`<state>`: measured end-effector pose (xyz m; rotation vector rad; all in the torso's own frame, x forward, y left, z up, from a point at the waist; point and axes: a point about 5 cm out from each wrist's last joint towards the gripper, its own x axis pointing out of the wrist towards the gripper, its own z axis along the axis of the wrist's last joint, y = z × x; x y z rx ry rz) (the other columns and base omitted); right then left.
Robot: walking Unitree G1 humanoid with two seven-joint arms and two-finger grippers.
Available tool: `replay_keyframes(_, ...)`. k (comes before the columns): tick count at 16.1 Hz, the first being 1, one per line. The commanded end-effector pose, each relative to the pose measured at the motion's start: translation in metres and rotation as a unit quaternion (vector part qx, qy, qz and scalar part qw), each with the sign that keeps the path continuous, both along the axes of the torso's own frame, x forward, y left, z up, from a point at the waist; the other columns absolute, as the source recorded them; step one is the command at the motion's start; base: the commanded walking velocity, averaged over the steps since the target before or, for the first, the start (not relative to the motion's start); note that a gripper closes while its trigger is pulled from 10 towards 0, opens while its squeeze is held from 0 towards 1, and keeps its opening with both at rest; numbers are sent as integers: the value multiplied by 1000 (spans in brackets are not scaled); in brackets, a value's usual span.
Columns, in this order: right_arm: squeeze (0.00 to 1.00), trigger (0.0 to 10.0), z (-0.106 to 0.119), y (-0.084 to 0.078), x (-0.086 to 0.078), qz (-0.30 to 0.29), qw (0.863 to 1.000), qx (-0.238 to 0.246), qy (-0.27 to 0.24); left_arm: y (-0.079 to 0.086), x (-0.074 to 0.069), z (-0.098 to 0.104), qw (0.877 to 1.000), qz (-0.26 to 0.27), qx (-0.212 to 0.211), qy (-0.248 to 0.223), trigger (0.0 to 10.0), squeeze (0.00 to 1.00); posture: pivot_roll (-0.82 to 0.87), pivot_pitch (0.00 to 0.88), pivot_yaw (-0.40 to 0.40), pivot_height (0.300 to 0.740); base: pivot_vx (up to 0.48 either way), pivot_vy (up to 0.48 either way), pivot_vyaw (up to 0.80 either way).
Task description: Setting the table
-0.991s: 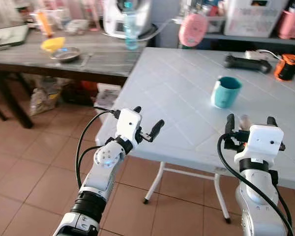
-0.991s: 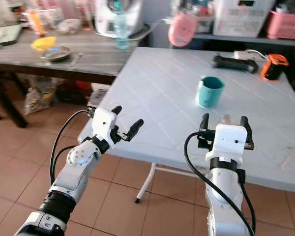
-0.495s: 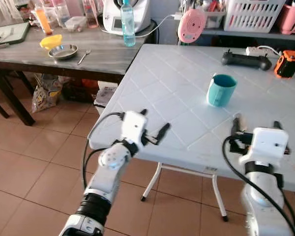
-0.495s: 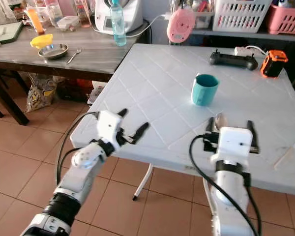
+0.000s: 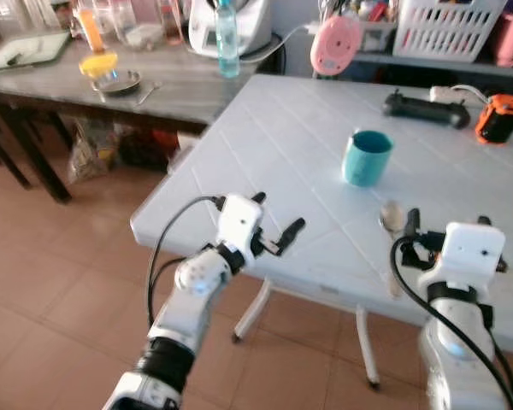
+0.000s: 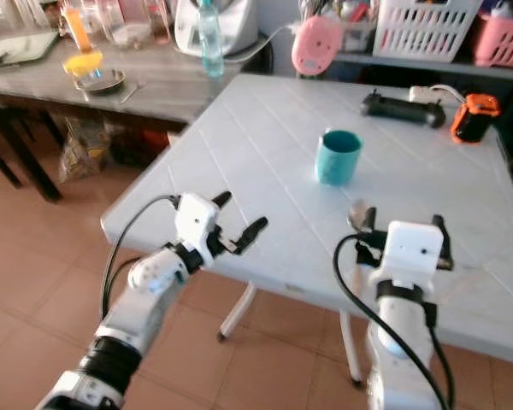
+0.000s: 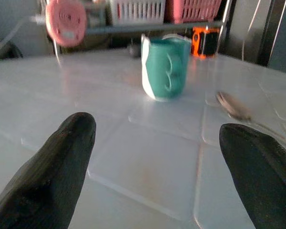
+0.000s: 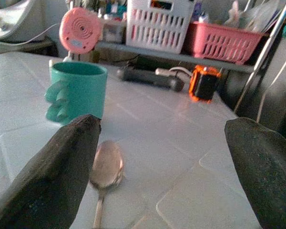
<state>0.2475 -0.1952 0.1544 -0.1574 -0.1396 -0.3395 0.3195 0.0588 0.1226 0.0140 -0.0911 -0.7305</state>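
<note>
Hovering at the near edge of the white bench (image 5: 265, 137), the left gripper (image 5: 278, 237) sits low in the centre of the left eye frame, its fingers (image 7: 62, 162) apart with nothing between them. The right gripper (image 5: 449, 237) is at the lower right, over the bench edge, fingers (image 8: 57, 171) also spread wide and empty. A spoon (image 8: 105, 169) lies flat on the bench just left of the right gripper, bowl toward the teal mug (image 5: 366, 158); its handle runs toward the near bench edge, in view left of the gripper. The mug stands upright right of centre, a little beyond the spoon, apart from it. Farther back, upper right, lie a black controller (image 5: 426, 108) and an orange device (image 5: 501, 115).
</note>
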Motion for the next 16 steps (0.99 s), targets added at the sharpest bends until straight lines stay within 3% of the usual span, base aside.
replay_keyframes(1,0,10000,2,4,-1,5,1000,6,-2,5,-1,-2,1000,-8,5,8,10000,0,27,79,41,740,0,0,0)
replay_keyframes(4,0,10000,-1,5,-3,3,1000,18,6,5,-5,-7,998,-45,24,21,10000,0,24,88,44,740,0,0,0)
replay_keyframes(6,0,10000,-5,6,-4,-5,999,50,15,12,-9,-9,996,-76,41,32,10000,0,25,97,46,740,0,0,0)
replay_keyframes(9,0,10000,-12,4,-3,-14,996,83,36,11,-17,-5,985,-157,67,34,10000,0,26,111,46,740,0,0,0)
replay_keyframes(16,0,10000,-29,2,8,-31,990,105,90,-5,-22,0,976,-205,62,36,10000,0,9,118,42,740,0,0,0)
